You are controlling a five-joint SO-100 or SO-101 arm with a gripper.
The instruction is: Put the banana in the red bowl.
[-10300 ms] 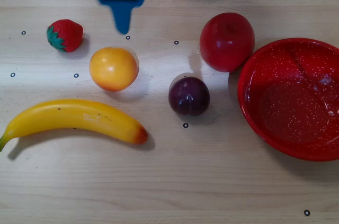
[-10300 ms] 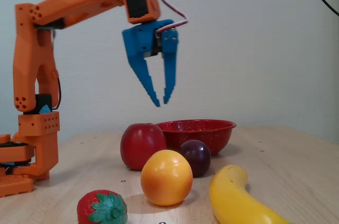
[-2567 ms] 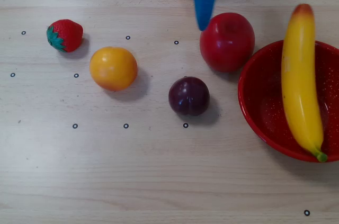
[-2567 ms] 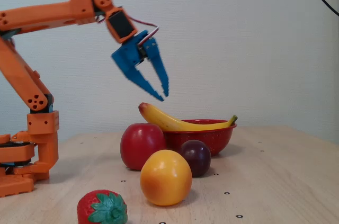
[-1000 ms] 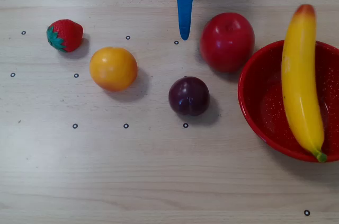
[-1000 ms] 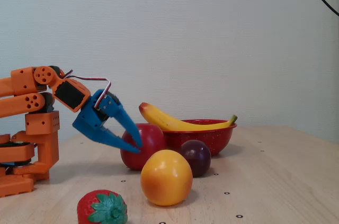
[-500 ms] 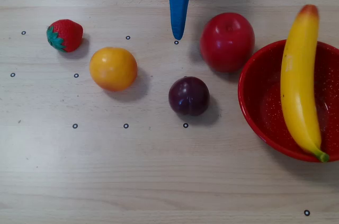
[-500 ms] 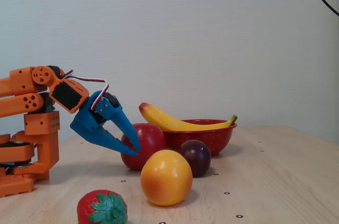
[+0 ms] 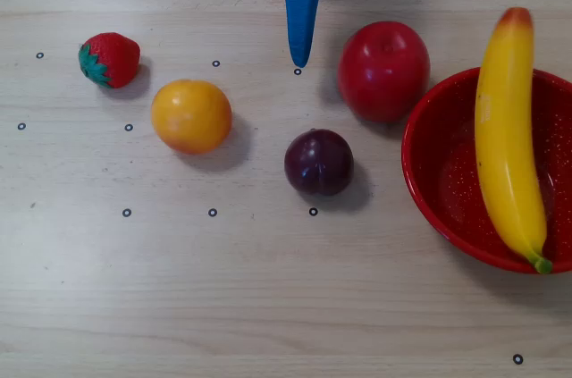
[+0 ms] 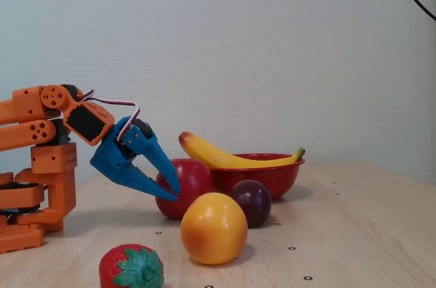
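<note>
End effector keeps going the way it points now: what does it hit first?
Probably the bare table. In the overhead view the end effector points down-frame, between the orange fruit and the plum; the fixed view shows it angled downward. Depth is uncertain.

I find no writing, label, brand or number to read in either the overhead view or the fixed view. The only marks I see are small dark rings printed on the table (image 9: 268,306), and they carry no letters or digits.
</note>
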